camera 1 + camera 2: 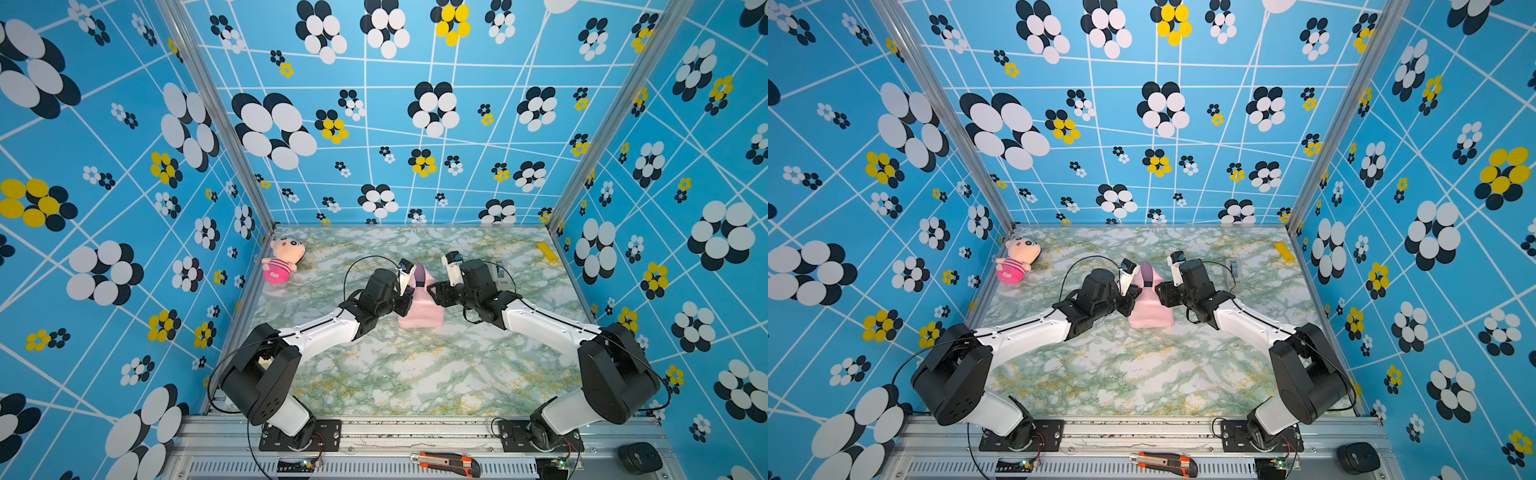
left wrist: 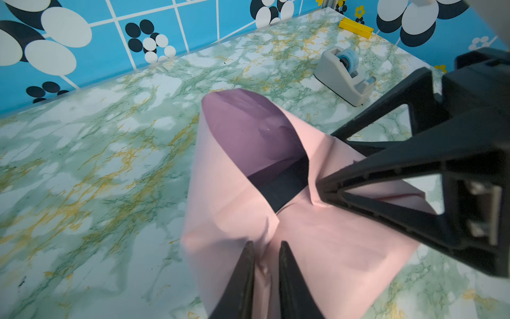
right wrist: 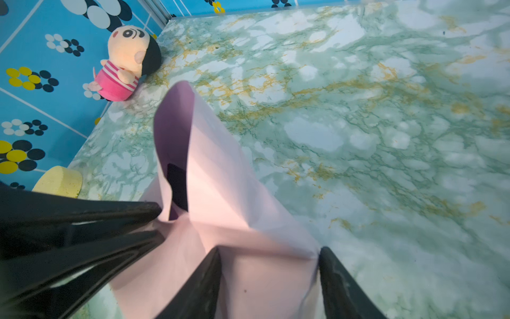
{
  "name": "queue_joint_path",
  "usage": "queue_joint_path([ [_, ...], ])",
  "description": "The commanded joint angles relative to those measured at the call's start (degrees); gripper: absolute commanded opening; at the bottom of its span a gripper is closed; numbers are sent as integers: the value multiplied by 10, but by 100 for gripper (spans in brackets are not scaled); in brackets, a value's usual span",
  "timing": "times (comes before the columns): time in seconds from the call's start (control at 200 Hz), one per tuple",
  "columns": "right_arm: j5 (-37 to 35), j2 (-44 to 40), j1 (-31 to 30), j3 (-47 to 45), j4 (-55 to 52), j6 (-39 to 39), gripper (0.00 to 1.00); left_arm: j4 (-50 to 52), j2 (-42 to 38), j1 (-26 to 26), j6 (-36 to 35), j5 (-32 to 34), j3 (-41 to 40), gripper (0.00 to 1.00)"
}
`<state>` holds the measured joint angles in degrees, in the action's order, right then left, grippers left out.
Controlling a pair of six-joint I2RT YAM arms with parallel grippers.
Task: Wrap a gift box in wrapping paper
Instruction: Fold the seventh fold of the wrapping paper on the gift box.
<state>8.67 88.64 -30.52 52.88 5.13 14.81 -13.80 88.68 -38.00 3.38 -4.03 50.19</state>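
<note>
The wrapping paper is folded round the gift box in mid-table, pale pink outside, with its lilac inner face showing at the far open end. Only a dark sliver of the gift box shows in that opening, also seen in the right wrist view. My left gripper is shut on a pinched pink fold at the paper's left side. My right gripper is open, its jaws spread either side of the paper-covered right end. One of its fingers touches the paper.
A pink-striped plush doll lies at the back left. A grey tape dispenser stands behind my right arm, a yellow block at the back right corner. A yellow sponge sits by the left wall. A utility knife lies on the front rail.
</note>
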Motion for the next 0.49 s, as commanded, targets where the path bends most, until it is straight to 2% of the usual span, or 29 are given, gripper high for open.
queue_joint_path([
  [0.0,73,18,3,-11,14,-74,58,31,11,0,-14,-25,-19,19],
  [0.215,148,44,29,13,34,-121,59,26,17,3,-22,-41,-16,20],
  [0.49,275,104,54,83,-21,-150,60,32,17,8,-34,-41,-10,20],
])
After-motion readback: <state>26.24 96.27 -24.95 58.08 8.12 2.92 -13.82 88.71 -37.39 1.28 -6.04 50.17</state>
